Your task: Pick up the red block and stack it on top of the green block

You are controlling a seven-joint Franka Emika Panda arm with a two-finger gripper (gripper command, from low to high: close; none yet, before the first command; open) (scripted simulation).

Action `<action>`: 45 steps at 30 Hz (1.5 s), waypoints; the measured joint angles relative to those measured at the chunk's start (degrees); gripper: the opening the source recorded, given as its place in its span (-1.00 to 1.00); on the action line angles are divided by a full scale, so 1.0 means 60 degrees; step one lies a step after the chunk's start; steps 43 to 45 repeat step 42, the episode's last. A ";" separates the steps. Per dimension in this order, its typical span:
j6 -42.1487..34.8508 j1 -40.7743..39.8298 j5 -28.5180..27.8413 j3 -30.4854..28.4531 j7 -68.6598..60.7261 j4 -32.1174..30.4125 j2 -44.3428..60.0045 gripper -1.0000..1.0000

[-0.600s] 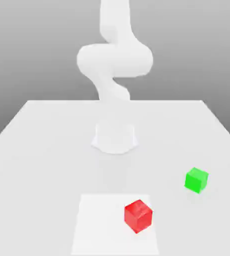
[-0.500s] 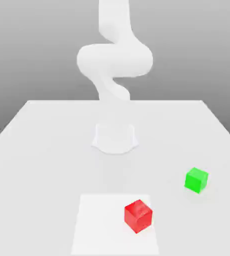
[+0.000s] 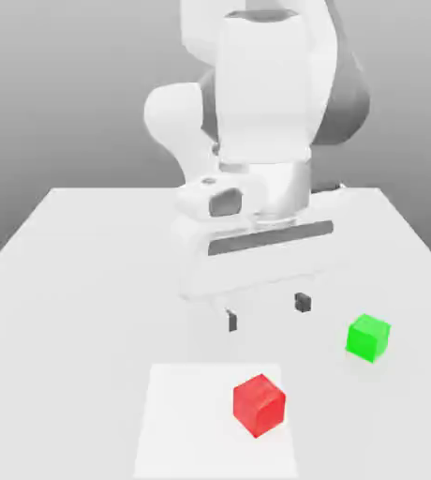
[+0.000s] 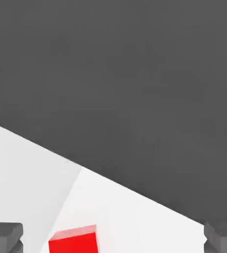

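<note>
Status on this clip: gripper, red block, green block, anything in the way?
Gripper open, empty, above the table. Red block on the pale square, untouched. Green block apart, toward the exterior view's right. Nothing between them.

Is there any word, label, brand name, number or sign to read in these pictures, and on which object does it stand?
None: the red cube-shaped block, the green cube-shaped block, the white table and the white robot arm carry no writing.
</note>
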 joint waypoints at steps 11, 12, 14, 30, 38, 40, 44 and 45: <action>0.2247 -0.0040 -0.0001 0.0202 -0.0652 -0.0232 0.3075 -1.00; 0.2245 -0.0041 -0.0005 0.0203 -0.0648 -0.0232 0.3075 -1.00; 0.2236 -0.0043 -0.0015 0.0205 -0.0638 -0.0231 0.3074 -1.00; -0.0030 0.3300 0.0477 0.1723 -0.2699 -0.1796 -0.0772 -1.00; 0.1531 0.4058 -0.0342 0.2270 -0.2712 -0.2161 0.0441 -1.00; 0.2043 0.4092 -0.0725 0.2142 -0.2443 -0.2141 0.0985 1.00; 0.2043 0.4092 -0.0725 0.2142 -0.2443 -0.2141 0.0985 1.00; 0.2043 0.4092 -0.0725 0.2142 -0.2443 -0.2141 0.0985 1.00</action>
